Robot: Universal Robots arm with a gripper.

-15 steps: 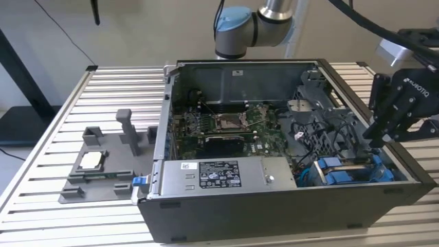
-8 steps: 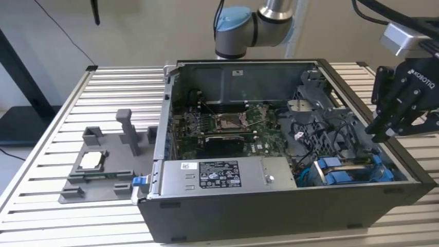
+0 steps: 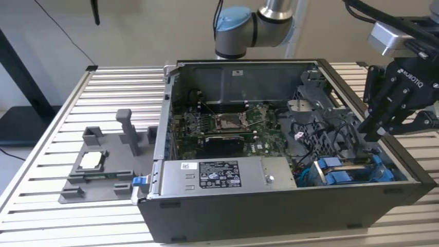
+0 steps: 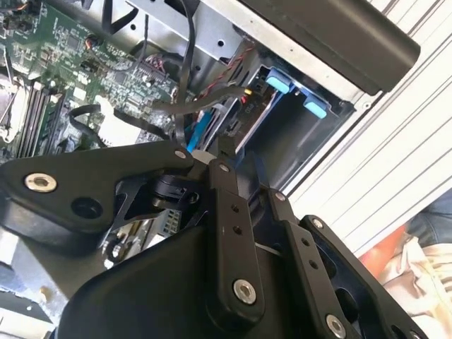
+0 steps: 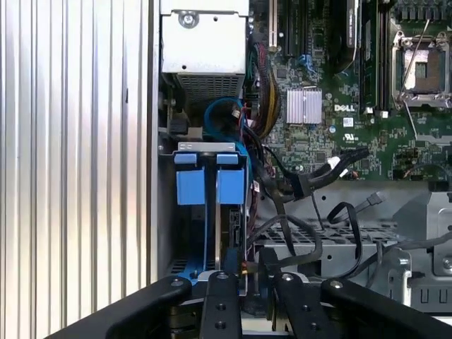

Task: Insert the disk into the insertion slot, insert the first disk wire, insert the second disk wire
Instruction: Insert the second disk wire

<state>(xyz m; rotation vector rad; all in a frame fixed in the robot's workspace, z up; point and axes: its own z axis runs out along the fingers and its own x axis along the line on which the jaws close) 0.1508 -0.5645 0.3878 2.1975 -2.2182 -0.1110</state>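
Open PC case [image 3: 274,216] sits on a ribbed metal counter [image 3: 55,103]; pale wall behind, dark stand at the exterior view's left. Grey jig [image 3: 96,175] w/ a chip lies on the counter beside the case, on that same side. Tool [image 3: 372,135] hangs over the case's edge at the exterior view's right, above the drive corner; arm [image 3: 247,25] rises behind the case. Tool is narrow, tips drawn together in both wrist views [image 4: 212,152] [image 5: 253,272]; can't tell if anything is pinched. Disk [image 5: 231,189] sits in the slot [image 5: 210,147], 2 blue tabs showing. Black cables [image 5: 311,180] run loose beside it.
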